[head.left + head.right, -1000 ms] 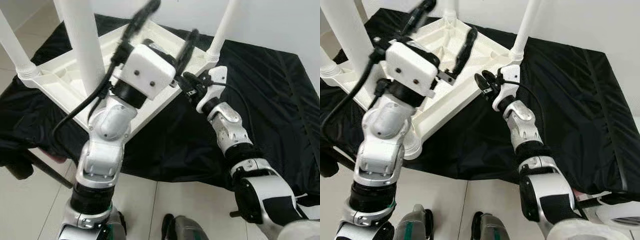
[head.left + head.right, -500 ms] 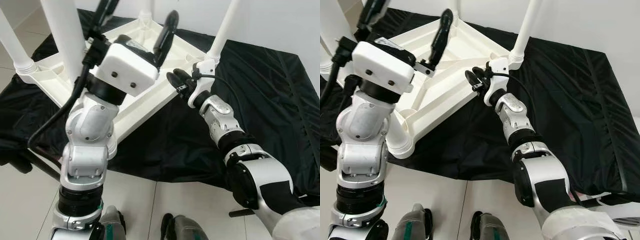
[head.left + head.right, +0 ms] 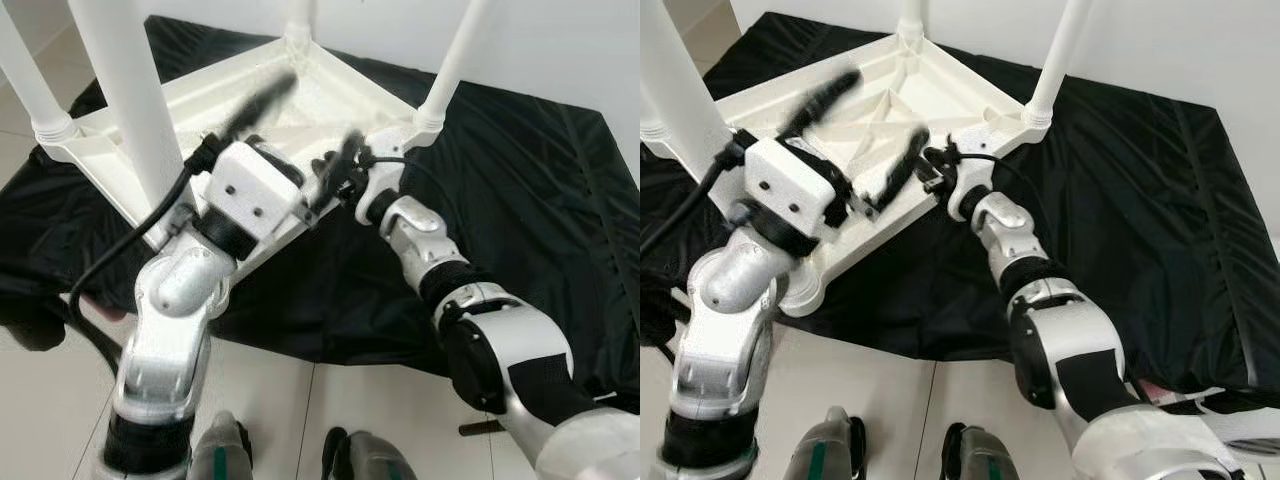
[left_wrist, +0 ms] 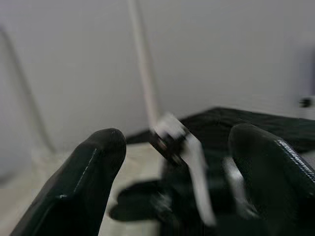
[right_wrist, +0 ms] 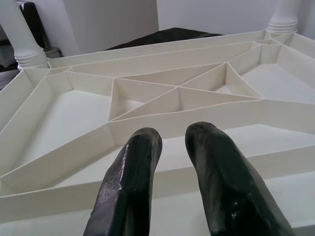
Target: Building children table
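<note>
Table (image 3: 120, 130) lies upturned under left gripper (image 3: 300, 135), spread wide, and right gripper (image 5: 172, 147), narrowly parted.

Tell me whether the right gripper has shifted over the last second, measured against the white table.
Yes. The right gripper has moved forward and toward the robot's left, from off the table's near rim to over its ribbed underside.

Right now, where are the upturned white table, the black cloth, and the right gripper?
upturned white table (image 3: 940, 95): right eye view, ribbed underside panel.
black cloth (image 3: 1140, 200): right eye view, bare stretch right of the table.
right gripper (image 5: 172, 147): right wrist view, between its fingertips.
</note>
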{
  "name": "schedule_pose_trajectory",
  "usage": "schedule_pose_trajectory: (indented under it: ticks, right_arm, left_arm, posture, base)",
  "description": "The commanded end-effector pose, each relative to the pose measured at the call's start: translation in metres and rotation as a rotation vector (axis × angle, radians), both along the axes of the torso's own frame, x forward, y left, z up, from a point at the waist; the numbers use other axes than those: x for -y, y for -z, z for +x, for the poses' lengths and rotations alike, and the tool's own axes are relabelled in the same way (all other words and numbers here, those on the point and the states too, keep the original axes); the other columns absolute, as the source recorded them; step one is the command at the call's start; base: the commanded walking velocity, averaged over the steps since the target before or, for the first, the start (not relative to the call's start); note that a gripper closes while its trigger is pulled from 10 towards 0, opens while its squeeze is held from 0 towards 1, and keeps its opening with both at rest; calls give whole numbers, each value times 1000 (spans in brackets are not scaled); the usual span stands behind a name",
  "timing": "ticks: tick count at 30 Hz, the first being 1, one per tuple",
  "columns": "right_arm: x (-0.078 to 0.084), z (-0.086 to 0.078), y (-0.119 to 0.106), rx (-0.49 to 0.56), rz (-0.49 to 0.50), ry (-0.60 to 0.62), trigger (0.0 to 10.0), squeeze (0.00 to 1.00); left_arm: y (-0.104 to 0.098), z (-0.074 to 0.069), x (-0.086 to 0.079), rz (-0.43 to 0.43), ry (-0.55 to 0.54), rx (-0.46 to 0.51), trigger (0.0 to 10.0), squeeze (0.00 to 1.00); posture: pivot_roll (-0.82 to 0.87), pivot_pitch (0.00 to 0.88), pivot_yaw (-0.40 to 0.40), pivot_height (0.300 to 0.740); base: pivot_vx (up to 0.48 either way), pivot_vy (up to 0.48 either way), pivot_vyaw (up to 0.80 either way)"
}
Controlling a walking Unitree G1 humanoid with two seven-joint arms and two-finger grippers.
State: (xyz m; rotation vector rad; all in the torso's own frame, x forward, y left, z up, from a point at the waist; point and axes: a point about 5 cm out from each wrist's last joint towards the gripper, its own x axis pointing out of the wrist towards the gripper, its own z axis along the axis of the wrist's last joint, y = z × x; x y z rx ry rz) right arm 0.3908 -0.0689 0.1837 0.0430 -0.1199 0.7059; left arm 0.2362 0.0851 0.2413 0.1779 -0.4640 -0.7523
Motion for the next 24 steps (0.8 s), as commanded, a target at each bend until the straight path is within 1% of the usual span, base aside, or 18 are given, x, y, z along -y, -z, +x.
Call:
schedule_pose_trajectory:
  ticks: [1, 2, 4, 5, 7, 8, 9, 10, 11, 12, 14, 16, 17, 18, 20, 22, 23, 24]
  right_arm:
    - [2, 1, 1, -4, -30, 0, 10000, 0]
    - [2, 1, 1, -4, -30, 0, 10000, 0]
    - [2, 0, 5, -18, -43, 1, 10000, 0]
    - [2, 0, 5, -18, -43, 1, 10000, 0]
    - [3, 0, 8, -31, -51, 5, 10000, 0]
    - [3, 0, 8, -31, -51, 5, 10000, 0]
    - [3, -1, 10, -36, -55, 7, 10000, 0]
    - [3, -1, 10, -36, -55, 7, 10000, 0]
    - [4, -1, 12, -43, -60, 10, 10000, 0]
    - [4, -1, 12, -43, -60, 10, 10000, 0]
    - [4, -1, 14, -49, -65, 13, 10000, 0]
    - [5, -1, 15, -52, -66, 14, 10000, 0]
    - [5, -2, 17, -58, -70, 15, 10000, 0]
    - [5, -2, 17, -58, -70, 15, 10000, 0]
    - [4, -3, 19, -65, -76, 16, 10000, 0]
    - [4, -3, 20, -67, -78, 16, 10000, 0]
    - [4, -3, 20, -68, -79, 17, 10000, 0]
    - [4, -3, 20, -68, -79, 17, 10000, 0]
  left_arm:
    - [4, -7, 2, -13, 79, -79, 10000, 0]
    - [4, -7, 2, -13, 79, -79, 10000, 0]
    - [18, -19, -1, -3, 155, -173, 10000, 0]
    - [18, -19, -1, -3, 155, -173, 10000, 0]
    - [33, -34, -9, -1, 235, -323, 10000, 0]
    - [33, -34, -9, -1, 235, -323, 10000, 0]
    - [41, -41, -16, 11, 271, -398, 10000, 0]
    - [41, -41, -16, 11, 271, -398, 10000, 0]
    - [50, -49, -28, 57, 285, -480, 10000, 0]
    - [50, -49, -28, 57, 285, -480, 10000, 0]
    - [54, -57, -35, 99, 325, -535, 10000, 0]
    - [56, -60, -38, 119, 337, -560, 10000, 0]
    - [61, -65, -45, 188, 349, -593, 10000, 0]
    - [61, -65, -45, 188, 349, -593, 10000, 0]
    - [66, -72, -60, 289, 377, -654, 10000, 0]
    - [67, -74, -64, 315, 389, -674, 10000, 0]
    - [68, -75, -70, 357, 382, -690, 10000, 0]
    - [68, -75, -70, 357, 382, -690, 10000, 0]
  posture:
    - [207, 143, -92, 740]
    - [207, 143, -92, 740]
    - [207, 154, -86, 740]
    - [207, 154, -86, 740]
    - [207, 163, -78, 740]
    - [207, 163, -78, 740]
    - [211, 166, -74, 740]
    - [211, 166, -74, 740]
    - [216, 168, -70, 740]
    - [216, 168, -70, 740]
    - [221, 168, -67, 740]
    - [228, 167, -65, 740]
    - [235, 166, -63, 740]
    - [235, 166, -63, 740]
    - [244, 164, -57, 740]
    - [246, 162, -57, 740]
    - [254, 159, -54, 740]
    - [254, 159, -54, 740]
  base:
    - [0, 0, 0]
    - [0, 0, 0]
    - [0, 0, 0]
    - [0, 0, 0]
    - [0, 0, 0]
    - [0, 0, 0]
    - [0, 0, 0]
    - [0, 0, 0]
    - [0, 0, 0]
    - [0, 0, 0]
    - [0, 0, 0]
    - [0, 0, 0]
    - [0, 0, 0]
    - [0, 0, 0]
    - [0, 0, 0]
    - [0, 0, 0]
    - [0, 0, 0]
    - [0, 0, 0]
